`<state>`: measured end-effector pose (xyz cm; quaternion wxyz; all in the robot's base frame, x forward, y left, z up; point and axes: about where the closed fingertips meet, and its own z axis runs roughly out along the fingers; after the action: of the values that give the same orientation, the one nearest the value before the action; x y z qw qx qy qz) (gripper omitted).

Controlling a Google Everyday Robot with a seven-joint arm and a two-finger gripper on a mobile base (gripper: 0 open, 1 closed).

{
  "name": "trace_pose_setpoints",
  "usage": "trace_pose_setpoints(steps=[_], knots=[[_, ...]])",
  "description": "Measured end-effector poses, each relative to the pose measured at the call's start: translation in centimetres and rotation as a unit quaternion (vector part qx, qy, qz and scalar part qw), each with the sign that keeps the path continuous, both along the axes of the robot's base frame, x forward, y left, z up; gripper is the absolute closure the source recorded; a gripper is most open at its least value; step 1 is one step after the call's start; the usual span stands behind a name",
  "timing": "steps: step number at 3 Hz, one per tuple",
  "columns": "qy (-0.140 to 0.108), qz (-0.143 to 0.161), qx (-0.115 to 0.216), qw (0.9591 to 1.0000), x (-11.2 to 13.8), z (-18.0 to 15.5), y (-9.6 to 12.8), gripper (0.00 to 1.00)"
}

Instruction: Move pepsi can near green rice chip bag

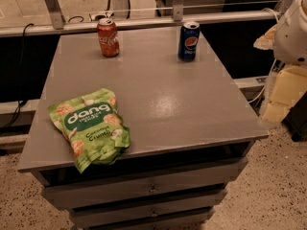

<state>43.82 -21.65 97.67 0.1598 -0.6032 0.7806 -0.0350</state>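
The pepsi can (189,41) is standing far right, the green rice chip bag (90,127) lying near left; the gripper (280,94) is hanging further right, it is open.

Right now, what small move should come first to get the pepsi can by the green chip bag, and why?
Probably bring the gripper, hanging open at the right edge, leftward toward the pepsi can. It stands untouched at the back of the table, far from the green rice chip bag.
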Motion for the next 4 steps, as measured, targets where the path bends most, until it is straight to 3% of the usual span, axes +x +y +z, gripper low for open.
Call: trace_pose_setpoints(steps=[2,3,4], knots=[[-0.012,-0.011,0.005,0.9998,0.9,-0.8,-0.3,0.00],[-0.046,-0.049,0.034,0.9972,4.2,-2.3,-2.5,0.00],[-0.097,-0.070,0.077,0.9898,10.3,-3.1,-4.2,0.00]])
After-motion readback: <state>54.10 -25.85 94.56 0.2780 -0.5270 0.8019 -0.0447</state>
